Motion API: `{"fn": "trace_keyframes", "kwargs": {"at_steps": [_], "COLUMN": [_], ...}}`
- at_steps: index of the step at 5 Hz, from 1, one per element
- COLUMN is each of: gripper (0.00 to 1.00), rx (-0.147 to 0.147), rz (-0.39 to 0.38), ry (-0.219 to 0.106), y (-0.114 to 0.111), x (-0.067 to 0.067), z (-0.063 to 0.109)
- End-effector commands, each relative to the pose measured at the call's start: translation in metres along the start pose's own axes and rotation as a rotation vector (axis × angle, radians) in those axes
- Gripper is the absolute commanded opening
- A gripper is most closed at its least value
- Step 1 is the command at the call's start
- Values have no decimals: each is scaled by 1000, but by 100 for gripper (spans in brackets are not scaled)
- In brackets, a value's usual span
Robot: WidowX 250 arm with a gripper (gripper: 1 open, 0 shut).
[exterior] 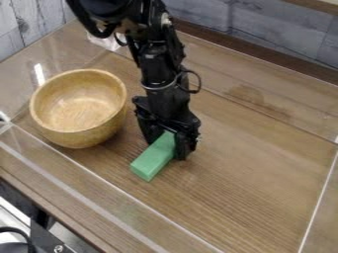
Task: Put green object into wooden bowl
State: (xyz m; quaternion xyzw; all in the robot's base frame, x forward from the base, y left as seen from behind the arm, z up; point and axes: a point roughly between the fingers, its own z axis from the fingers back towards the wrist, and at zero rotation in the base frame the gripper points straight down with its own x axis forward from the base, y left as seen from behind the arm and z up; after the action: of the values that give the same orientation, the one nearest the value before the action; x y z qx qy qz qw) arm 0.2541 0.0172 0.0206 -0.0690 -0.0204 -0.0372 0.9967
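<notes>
To the left you have the wooden bowl [79, 102] on the tabletop [244, 163]; just right of it the green object [154, 158] lies on the table, outside the bowl, its upper end between the fingers of your claw [165, 141], which stands released around the block, the black arm [154, 59] reaching down from above

There is one view, simply called camera, looking down at a slant from above onto the table [251, 188], far enough back to take in the bowl [79, 103], the green block [156, 158] and the lower part of the arm [156, 69], which comes in from the top edge; with a single view, no part of the scene is shared
</notes>
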Motion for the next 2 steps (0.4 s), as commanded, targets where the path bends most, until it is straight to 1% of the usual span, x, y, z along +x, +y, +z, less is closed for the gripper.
{"fn": "trace_keyframes", "kwargs": {"at_steps": [1, 2], "gripper": [100, 100], "rx": [-8, -24], "rz": [-8, 45], "ry": [-62, -71], "y": [-2, 7], "x": [4, 0], "z": [15, 28]}}
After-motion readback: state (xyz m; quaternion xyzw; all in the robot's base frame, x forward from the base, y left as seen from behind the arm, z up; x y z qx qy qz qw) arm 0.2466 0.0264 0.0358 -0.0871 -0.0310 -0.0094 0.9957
